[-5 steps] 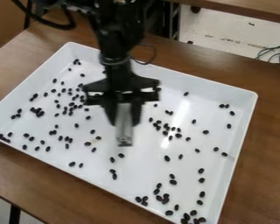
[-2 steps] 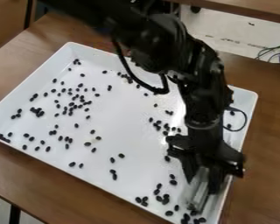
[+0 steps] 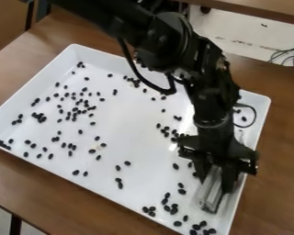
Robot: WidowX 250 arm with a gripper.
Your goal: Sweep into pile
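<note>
The black gripper (image 3: 219,176) hangs over the tray's right side, near its lower right corner. It is shut on a pale, translucent block-like tool (image 3: 211,195), whose lower end points down at the tray floor; whether the tool touches the floor I cannot tell. Small dark oval pieces (image 3: 127,163) lie scattered over the white tray (image 3: 140,142). A loose cluster (image 3: 173,209) sits left of and below the tool, with more pieces in the near right corner. Denser groups lie on the left half, including a tight clump (image 3: 39,117). The arm hides part of the tray's right side.
Raised walls run around the tray, and the right wall stands close beside the gripper. The tray rests on a brown wooden table (image 3: 281,151). Cables (image 3: 287,56) lie beyond the table at the upper right.
The gripper has travelled with the tool from the tray's middle to its lower right, then shifted slightly back up from the near corner.
</note>
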